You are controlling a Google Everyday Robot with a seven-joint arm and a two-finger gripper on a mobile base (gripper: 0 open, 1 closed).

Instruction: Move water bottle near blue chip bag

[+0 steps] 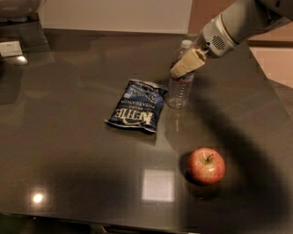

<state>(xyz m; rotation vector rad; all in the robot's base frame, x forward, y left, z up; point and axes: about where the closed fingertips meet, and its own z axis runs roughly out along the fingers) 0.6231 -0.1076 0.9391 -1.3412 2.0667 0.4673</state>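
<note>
One dark glossy table (68, 137) | end effector (187, 64) gripping water bottle (179, 93) | white wall (114, 13)

Dim and warm-toned overall, lit from above. Across the dark glossy table (82, 137), 1 pale square reflection near the front edge, left of the apple (206, 165), plus 2 small round hot spots, 1 at front left and 1 at far left. Broad soft shadow from the arm (238, 23), sweeping from the water bottle (178, 93) rightward and down past the apple. Brightest along the pale wall at the top. Light caught on the beige fingers (188, 61) of the gripper (181, 68), clasped on the bottle's upper part just right of the blue chip bag (137, 106). Thin shadow under the bag's near edge.
</note>
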